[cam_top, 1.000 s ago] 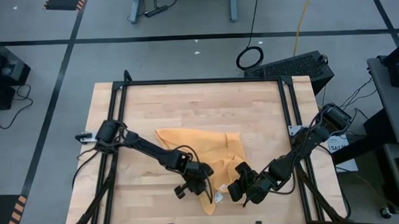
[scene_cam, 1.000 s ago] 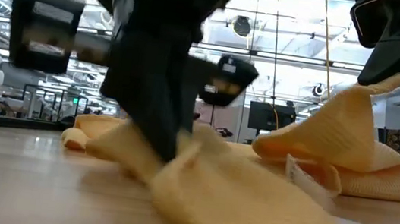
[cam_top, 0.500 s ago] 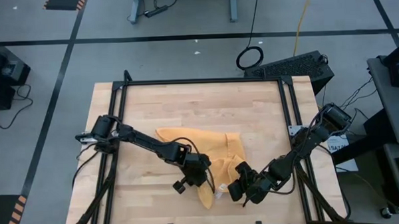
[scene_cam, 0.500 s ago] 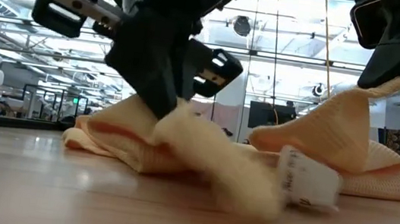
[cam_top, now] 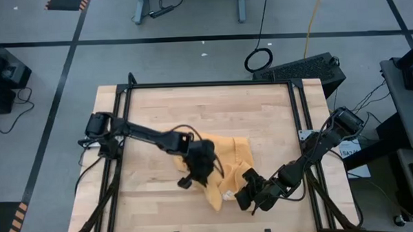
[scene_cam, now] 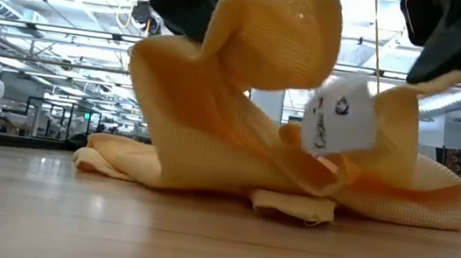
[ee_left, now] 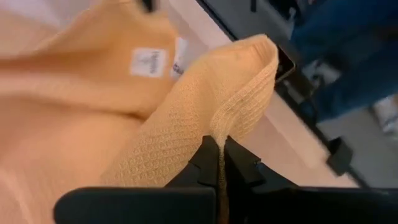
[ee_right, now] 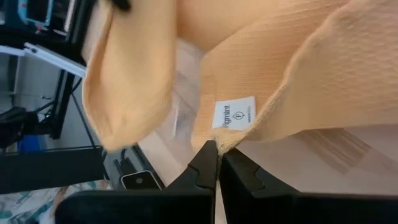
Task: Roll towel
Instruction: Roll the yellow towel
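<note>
The orange-yellow towel (cam_top: pixel 230 155) lies crumpled near the table's middle, its lower folds (scene_cam: pixel 292 203) on the wood. My left gripper (cam_top: pixel 207 172) is shut on a raised part of the towel (scene_cam: pixel 282 30), held high above the rest; it also shows in the left wrist view (ee_left: pixel 219 144). My right gripper (cam_top: pixel 246 183) is shut on another raised edge (scene_cam: pixel 434 84) at the towel's near right side, and shows in the right wrist view (ee_right: pixel 217 148). A white label (scene_cam: pixel 338 116) hangs from the lifted cloth. My left gripper pinches a folded edge of the towel (ee_left: pixel 225 127) between its two shut fingers. That part is lifted clear and arches over the rest; the towel's lower folds stay on the table. My right gripper pinches the towel's edge (ee_right: pixel 231 142) right beside the white label (ee_right: pixel 234 112) between its two shut fingers. That corner stands raised off the table, and the cloth slopes down from it to the wood.
The wooden tabletop (cam_top: pixel 192 109) has a black frame along its edges (cam_top: pixel 205 83). The near edge of the table lies close to both grippers. Bare wood shows at the far side and the left.
My left gripper has gone up and toward the table's far edge with the towel's near part. That part lay low on the wood and now is lifted high and arches over the rest. The label now hangs in the air. My right gripper has kept still.
</note>
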